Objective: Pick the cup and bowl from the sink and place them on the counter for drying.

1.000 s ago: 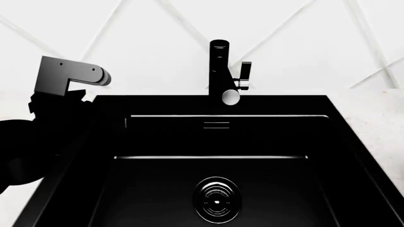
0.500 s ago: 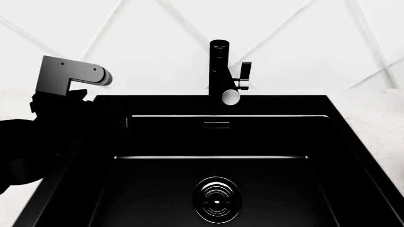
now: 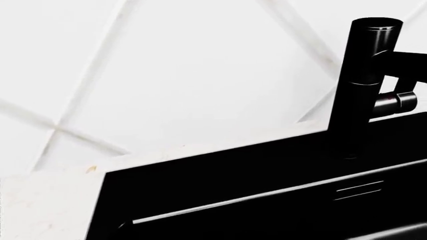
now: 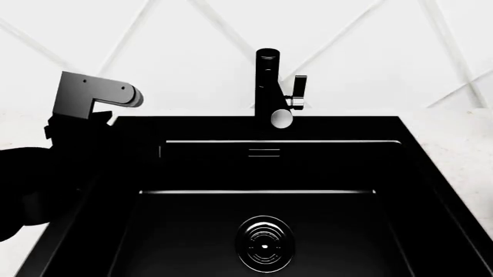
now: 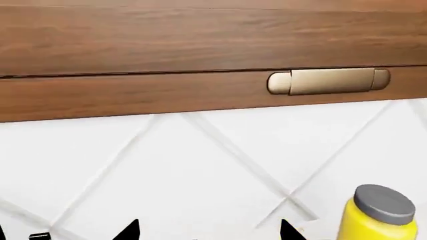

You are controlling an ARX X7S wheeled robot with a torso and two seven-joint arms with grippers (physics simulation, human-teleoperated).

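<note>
Hovering over the sink (image 4: 262,231) rim, the left arm (image 4: 85,144), jaws unseen, is well clear of the faucet (image 4: 269,86).

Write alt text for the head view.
An empty black sink with a round drain fills the view, its black faucet behind against a white wall. The left arm hangs over the sink's left edge; no cup or bowl shows.

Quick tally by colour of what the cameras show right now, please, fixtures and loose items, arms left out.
Black: 2, the sink and the faucet.
White: 2, the counter and the wall.
Brown wood: 1, the cabinet with a brass handle.
Yellow: 1, the bottle with a grey cap.
Total: 6. No cup or bowl shows in any view.
</note>
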